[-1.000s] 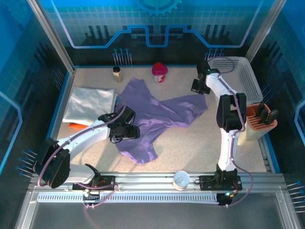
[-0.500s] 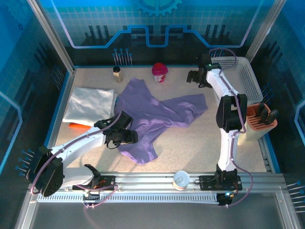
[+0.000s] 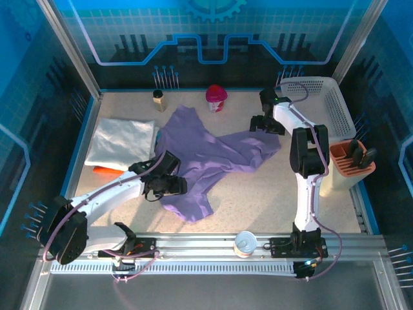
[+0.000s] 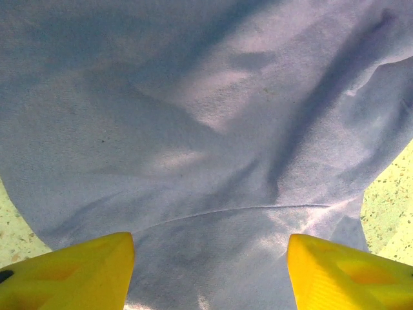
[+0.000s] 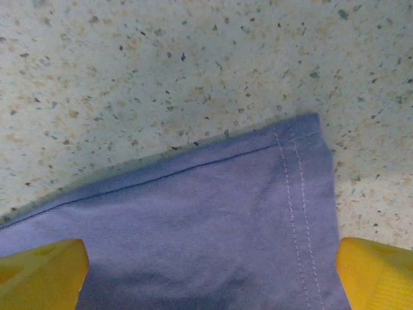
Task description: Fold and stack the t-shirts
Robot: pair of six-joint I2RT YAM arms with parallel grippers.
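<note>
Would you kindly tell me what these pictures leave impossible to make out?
Orange t-shirt: top view, mostly hidden beneath the white t-shirt.
Left fingers: left wrist view, mostly cut off by the bottom edge; contact with the purple t-shirt unclear.
Right fingers: right wrist view, likewise cut off.
Dark tools in the orange holder: top view, too small to identify.

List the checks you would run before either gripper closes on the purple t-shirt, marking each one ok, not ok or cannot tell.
1. Right gripper open: ok.
2. Purple t-shirt has its hemmed corner between the right jaws: ok.
3. Left gripper open over the cloth: ok.
4. Purple t-shirt spread flat: not ok, it is rumpled.
5. White t-shirt folded: ok.
6. Either gripper touching the cloth: cannot tell.
</note>
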